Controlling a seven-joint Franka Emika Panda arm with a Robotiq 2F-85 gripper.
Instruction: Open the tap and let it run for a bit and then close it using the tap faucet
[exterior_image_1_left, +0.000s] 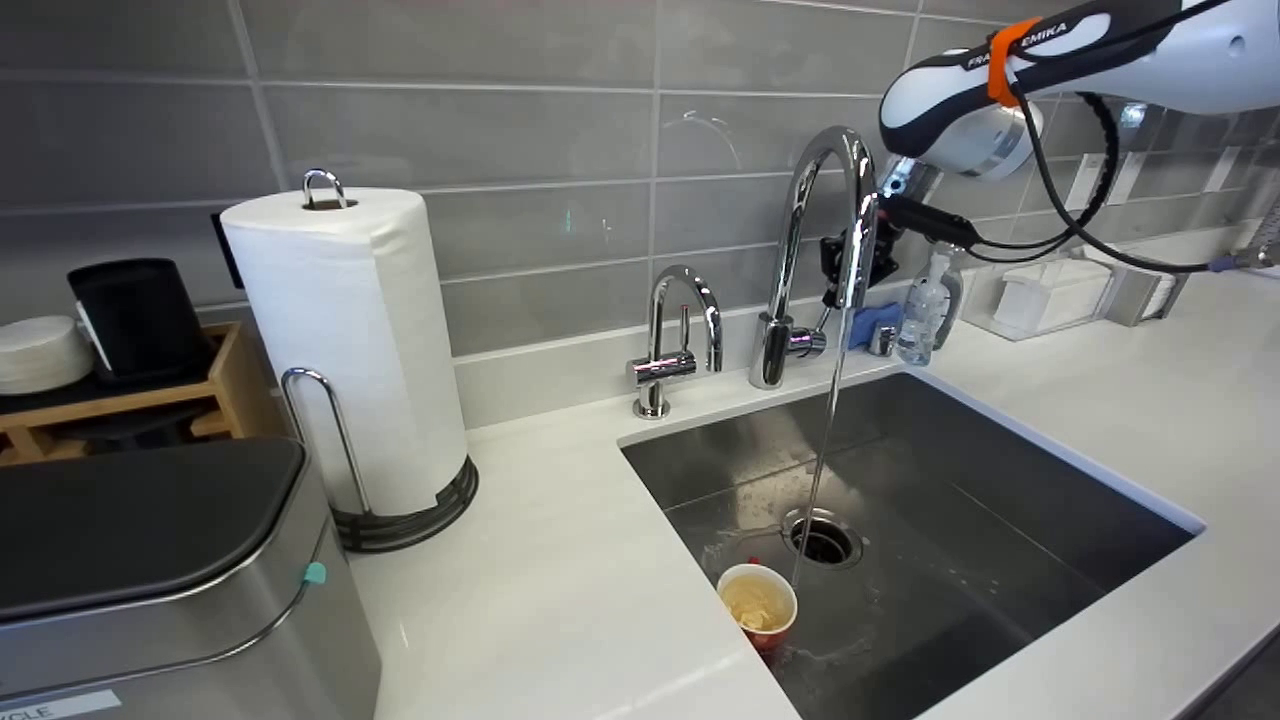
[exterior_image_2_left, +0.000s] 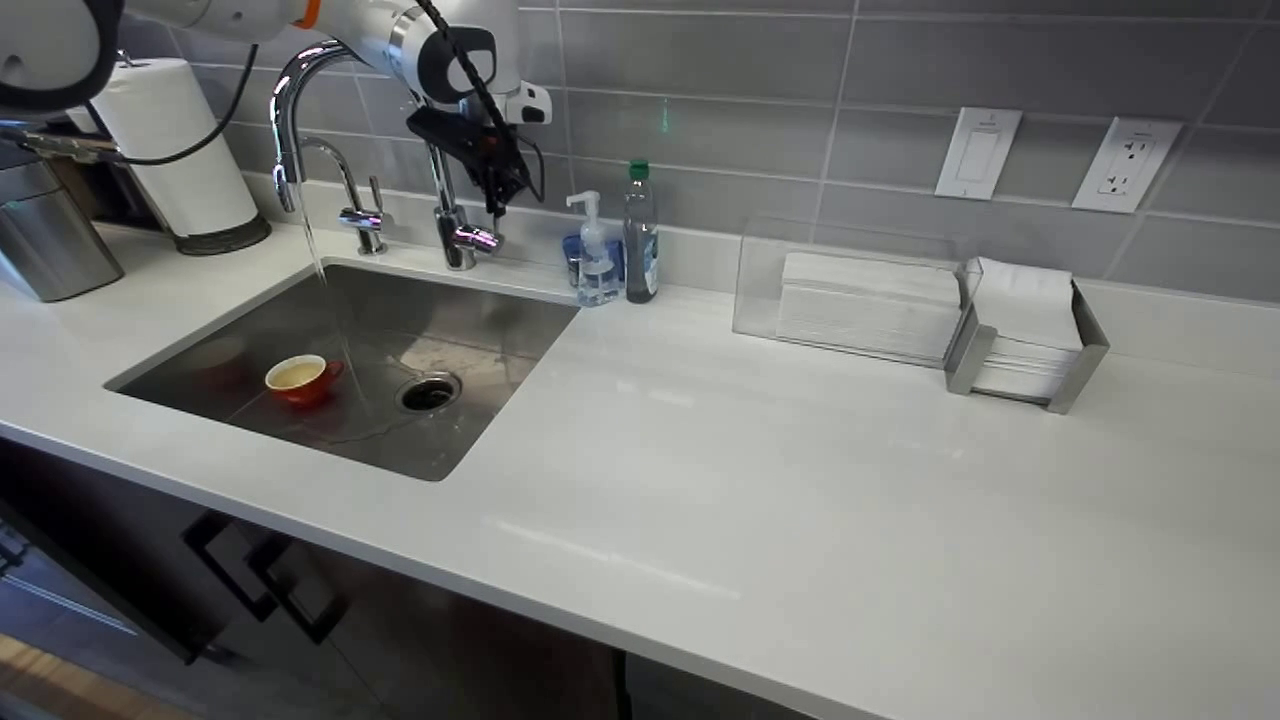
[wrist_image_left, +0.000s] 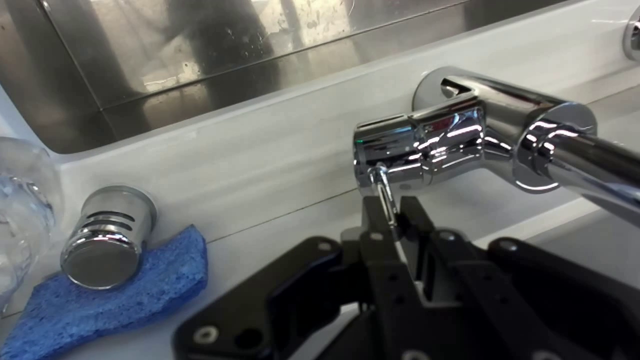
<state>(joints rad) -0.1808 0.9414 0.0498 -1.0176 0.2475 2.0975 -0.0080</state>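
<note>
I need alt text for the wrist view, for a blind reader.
A black pincer straddles the thin lever of a chrome tap. A steel sink shows at the top; a blue sponge and slotted chrome cap sit lower left.

Tap (wrist_image_left: 507, 107): shiny chrome, toward the right, its body rising from a round base and a slimmer pipe (wrist_image_left: 595, 155) running off the right edge.
Handle (wrist_image_left: 392, 142): a chrome cylinder jutting left from the body, with a thin lever (wrist_image_left: 385, 192) on it.
Gripper (wrist_image_left: 393, 201): black, at the bottom, its two fingers one on each side of the lever; whether they touch it cannot be told.
Sink (wrist_image_left: 190, 45): spotted steel along the top, set in a white counter (wrist_image_left: 240, 160).
Sponge (wrist_image_left: 147, 295): blue, at lower left, partly hidden behind a slotted chrome cap (wrist_image_left: 105, 255).
Bottle (wrist_image_left: 20, 210): clear, cut off by the left edge.
</note>
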